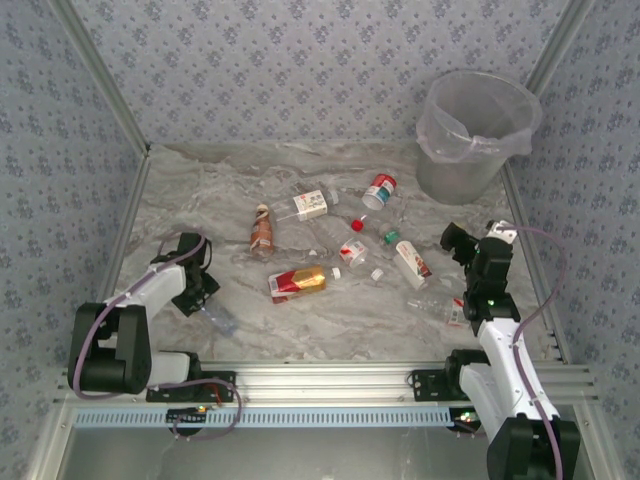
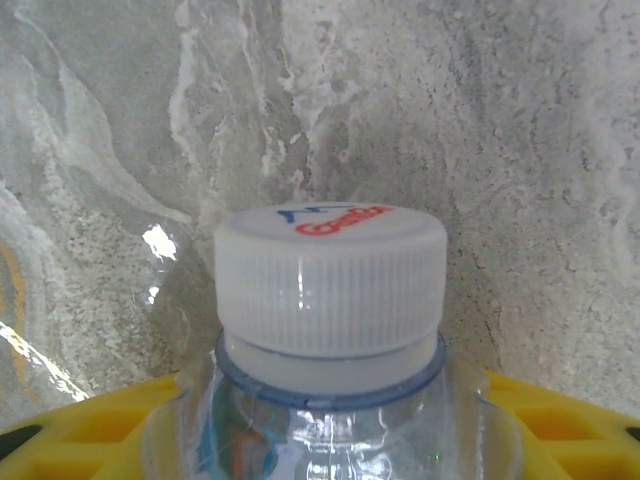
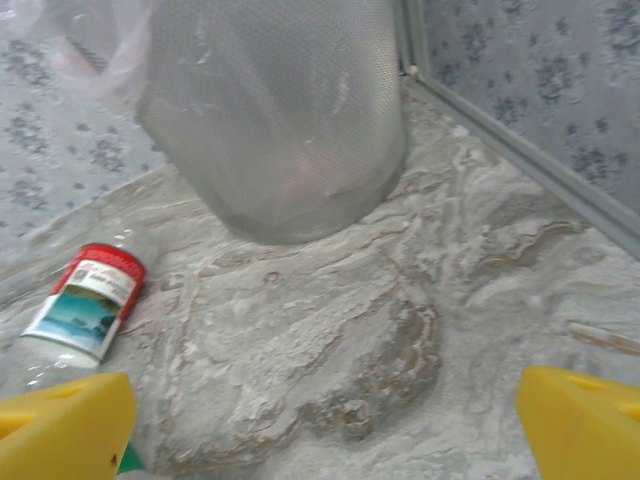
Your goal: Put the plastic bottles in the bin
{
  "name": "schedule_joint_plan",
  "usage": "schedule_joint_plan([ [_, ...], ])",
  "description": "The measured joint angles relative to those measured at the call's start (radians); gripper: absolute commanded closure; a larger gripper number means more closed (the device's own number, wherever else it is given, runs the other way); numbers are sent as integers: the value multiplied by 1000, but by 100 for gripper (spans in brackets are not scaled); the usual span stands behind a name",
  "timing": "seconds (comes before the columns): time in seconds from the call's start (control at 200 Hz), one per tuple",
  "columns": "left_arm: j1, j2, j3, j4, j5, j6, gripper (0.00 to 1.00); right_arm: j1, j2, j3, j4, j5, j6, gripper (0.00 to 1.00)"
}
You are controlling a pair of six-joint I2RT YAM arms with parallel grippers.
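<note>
My left gripper (image 2: 330, 440) is closing on the shoulders of a clear plastic bottle (image 2: 330, 300) with a white ribbed cap; its yellow fingers (image 2: 80, 430) are on both sides. From above, that gripper (image 1: 205, 300) is low over the table's left side, the bottle (image 1: 221, 319) lying under it. Several more plastic bottles lie mid-table: a brown one (image 1: 262, 228), a red-gold one (image 1: 298, 283), a red-labelled one (image 1: 380, 190) and a green-capped one (image 1: 405, 255). The bin (image 1: 475, 135) stands at the far right corner. My right gripper (image 1: 465, 245) is open and empty, facing the bin (image 3: 280, 120).
Patterned walls close in the marble table (image 1: 330, 330) on the left, back and right. A clear bottle (image 1: 445, 310) lies close beside the right arm. A red-labelled bottle (image 3: 90, 300) lies left of the right gripper's yellow fingers (image 3: 60, 430).
</note>
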Motion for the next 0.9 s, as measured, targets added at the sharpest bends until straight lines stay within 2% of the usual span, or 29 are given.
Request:
schedule_joint_plan([
  [0.19, 0, -32, -15, 14, 10, 34, 51, 19, 5, 17, -7, -79, -3, 0],
  [0.41, -18, -96, -18, 141, 83, 75, 55, 76, 32, 76, -32, -125, 2, 0],
  [0.68, -43, -213, 57, 143, 102, 104, 58, 304, 142, 139, -34, -117, 12, 0],
  [0.785, -53, -250, 120, 164, 133, 121, 58, 389, 227, 206, -37, -170, 3, 0],
  [0.9, -106, -269, 195, 212, 164, 141, 58, 484, 354, 344, -81, -243, -28, 0],
])
